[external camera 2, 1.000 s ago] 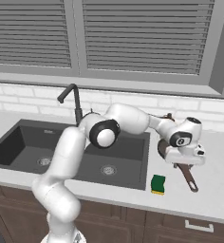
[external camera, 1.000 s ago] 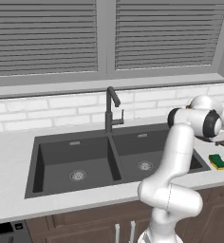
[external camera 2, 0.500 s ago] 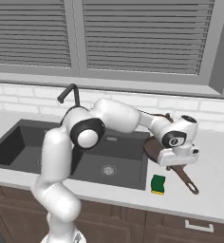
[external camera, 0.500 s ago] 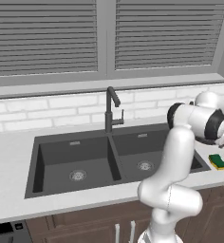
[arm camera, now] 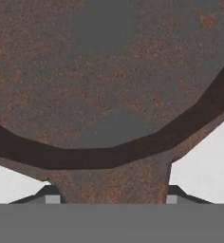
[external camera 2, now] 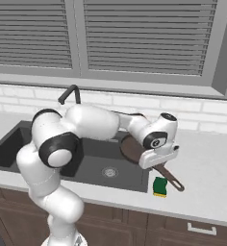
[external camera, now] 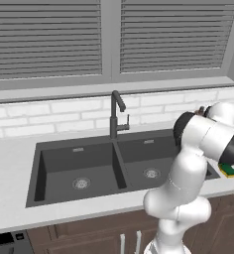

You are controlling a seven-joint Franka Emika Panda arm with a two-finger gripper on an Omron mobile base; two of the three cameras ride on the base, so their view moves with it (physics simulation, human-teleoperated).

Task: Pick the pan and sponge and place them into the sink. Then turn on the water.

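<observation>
Arm: white Franka arm w/ dark joints, bent over, reaching low toward right.
Wrist: angled down, hand near horizontal.
Gripper: two-finger gripper w/ small dark tips; jaws closed, one tip at each side of brown handle.

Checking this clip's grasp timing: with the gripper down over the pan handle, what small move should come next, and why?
Probably keep the gripper closed: its fingertips flank the handle base of the round rusty-brown pan, jaws closed on it, and the pan is being carried left, now over the right basin of the dark double sink.
</observation>
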